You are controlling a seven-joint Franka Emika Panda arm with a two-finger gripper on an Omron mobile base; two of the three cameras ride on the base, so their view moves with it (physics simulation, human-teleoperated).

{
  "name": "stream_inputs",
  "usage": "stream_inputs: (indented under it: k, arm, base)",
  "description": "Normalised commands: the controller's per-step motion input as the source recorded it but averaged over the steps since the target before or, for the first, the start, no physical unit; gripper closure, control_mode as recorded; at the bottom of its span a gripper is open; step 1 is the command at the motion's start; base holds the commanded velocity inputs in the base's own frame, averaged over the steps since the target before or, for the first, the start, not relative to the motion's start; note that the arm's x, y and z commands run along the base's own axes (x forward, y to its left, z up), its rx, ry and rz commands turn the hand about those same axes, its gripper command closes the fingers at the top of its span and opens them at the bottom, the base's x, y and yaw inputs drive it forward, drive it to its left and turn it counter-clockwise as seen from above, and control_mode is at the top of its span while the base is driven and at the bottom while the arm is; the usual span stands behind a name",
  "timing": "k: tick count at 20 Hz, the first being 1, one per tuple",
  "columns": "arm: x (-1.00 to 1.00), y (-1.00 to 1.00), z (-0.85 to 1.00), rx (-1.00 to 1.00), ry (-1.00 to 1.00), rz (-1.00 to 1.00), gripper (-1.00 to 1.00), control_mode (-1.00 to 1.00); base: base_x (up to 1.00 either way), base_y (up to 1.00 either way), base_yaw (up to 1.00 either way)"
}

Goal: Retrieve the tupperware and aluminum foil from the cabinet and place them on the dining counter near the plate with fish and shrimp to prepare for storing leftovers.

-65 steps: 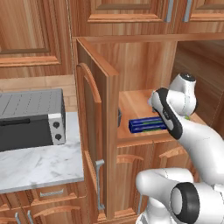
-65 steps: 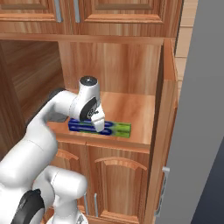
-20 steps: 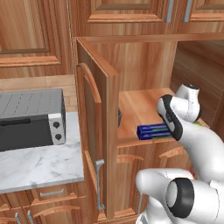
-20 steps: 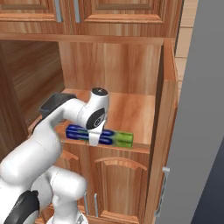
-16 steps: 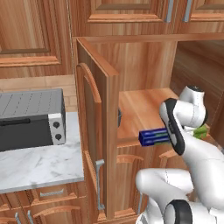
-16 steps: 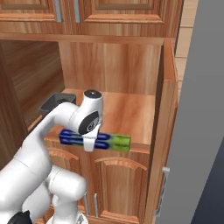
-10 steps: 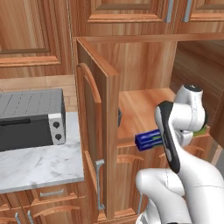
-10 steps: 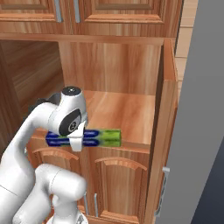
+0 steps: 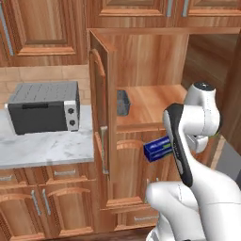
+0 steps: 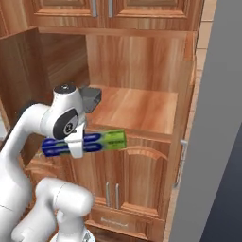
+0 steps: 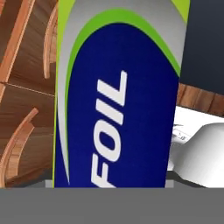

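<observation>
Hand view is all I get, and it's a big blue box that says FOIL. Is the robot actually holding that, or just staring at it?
Observer: Holding it. In the right base view the gripper is clamped around the middle of the aluminum foil, which hangs level in front of the cabinet shelf, resting on nothing.
Visitor: Is anything left on that shelf?
Observer: Yes, the dark grey tupperware sits at the shelf's left end, just behind the open door.
Visitor: What's beside the cabinet?
Observer: A silver toaster oven stands on a marble counter to its left.
</observation>
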Motion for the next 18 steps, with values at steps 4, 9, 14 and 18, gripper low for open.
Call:
stream_inputs:
  k: [4,9,14,18]
  arm:
    - [0.0,0.0,0.0,0.0,0.0,0.0,1.0,1.0]
    - [0.0,0.0,0.0,0.0,0.0,0.0,1.0,1.0]
    - [0.0,0.0,0.0,0.0,0.0,0.0,1.0,1.0]
    - [0.0,0.0,0.0,0.0,0.0,0.0,1.0,1.0]
  base:
    - [-0.95,0.1,0.47]
    - [-0.28,0.49,0.88]
    - [-0.15,0.3,0.99]
    - [0.0,0.39,0.87]
